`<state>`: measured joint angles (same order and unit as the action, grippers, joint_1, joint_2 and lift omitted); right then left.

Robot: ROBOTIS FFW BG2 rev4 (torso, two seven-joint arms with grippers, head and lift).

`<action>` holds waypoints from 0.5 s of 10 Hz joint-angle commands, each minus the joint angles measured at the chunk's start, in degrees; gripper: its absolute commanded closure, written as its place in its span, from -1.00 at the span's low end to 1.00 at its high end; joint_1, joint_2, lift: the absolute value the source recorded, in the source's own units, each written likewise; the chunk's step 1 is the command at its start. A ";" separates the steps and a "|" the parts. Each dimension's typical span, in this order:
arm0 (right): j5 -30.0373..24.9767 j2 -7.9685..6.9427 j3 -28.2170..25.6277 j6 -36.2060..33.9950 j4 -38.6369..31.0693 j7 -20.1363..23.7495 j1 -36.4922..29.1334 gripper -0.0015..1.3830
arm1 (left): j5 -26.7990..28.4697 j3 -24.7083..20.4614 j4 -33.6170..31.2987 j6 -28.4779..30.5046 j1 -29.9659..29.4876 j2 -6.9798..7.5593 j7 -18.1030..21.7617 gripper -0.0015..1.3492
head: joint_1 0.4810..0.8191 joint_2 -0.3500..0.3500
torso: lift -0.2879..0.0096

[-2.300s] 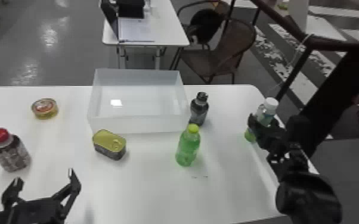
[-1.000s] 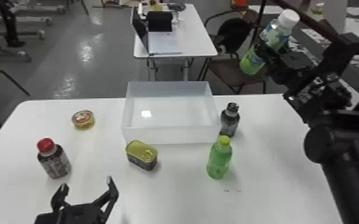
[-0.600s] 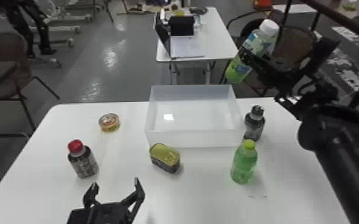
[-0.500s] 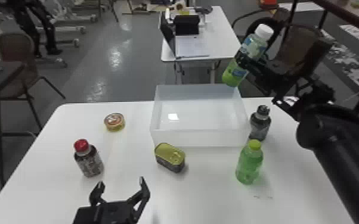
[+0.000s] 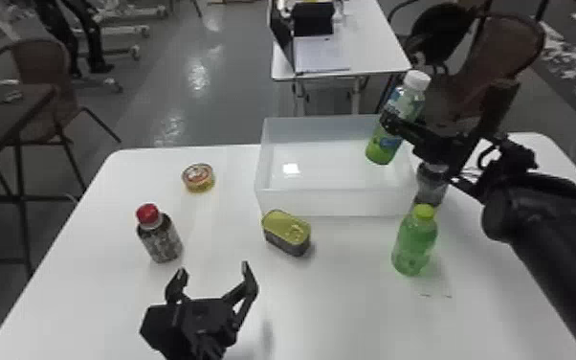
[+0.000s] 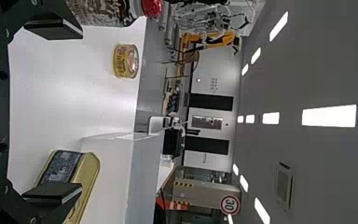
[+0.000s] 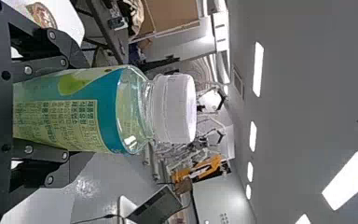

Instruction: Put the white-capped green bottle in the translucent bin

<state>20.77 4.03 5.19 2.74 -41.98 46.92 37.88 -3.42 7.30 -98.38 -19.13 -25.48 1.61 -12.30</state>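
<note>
Gray floor (image 5: 158, 107) lies behind the white table (image 5: 344, 311). The white-capped green bottle (image 5: 382, 149) hangs tilted above the translucent bin's (image 5: 320, 203) right side, the right gripper (image 5: 393, 124) closed around it. The bin sits by the table's far edge. Toward the near edge, the left gripper (image 5: 214, 269) is empty, spread wide.

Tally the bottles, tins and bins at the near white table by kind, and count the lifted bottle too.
Bottles: 4 (white-capped green bottle, red-capped bottle, yellow-capped green bottle, dark bottle)
Tins: 2 (round tin, rectangular tin)
Bins: 1 (translucent bin)
Total: 7
</note>
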 commanded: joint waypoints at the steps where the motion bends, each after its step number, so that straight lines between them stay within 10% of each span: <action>1: -2.57 0.45 0.00 -0.02 1.29 0.19 0.26 0.13 | -0.09 0.17 0.12 -0.03 0.26 0.14 0.00 -0.78 | 0.27 0.32 | 0.17; 4: -3.36 0.63 0.00 0.42 1.73 0.27 0.26 -1.00 | -0.35 0.26 0.12 -0.38 0.26 0.41 0.00 -0.78 | 0.27 0.30 | 0.17; 5: -3.28 0.63 0.00 0.86 1.73 0.27 0.17 -1.00 | -0.44 0.26 0.12 -0.47 0.26 0.41 0.00 -0.78 | 0.27 0.30 | 0.17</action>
<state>17.47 4.66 5.18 3.38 -40.26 47.22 38.13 -3.85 7.57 -98.26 -19.51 -25.21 2.02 -12.30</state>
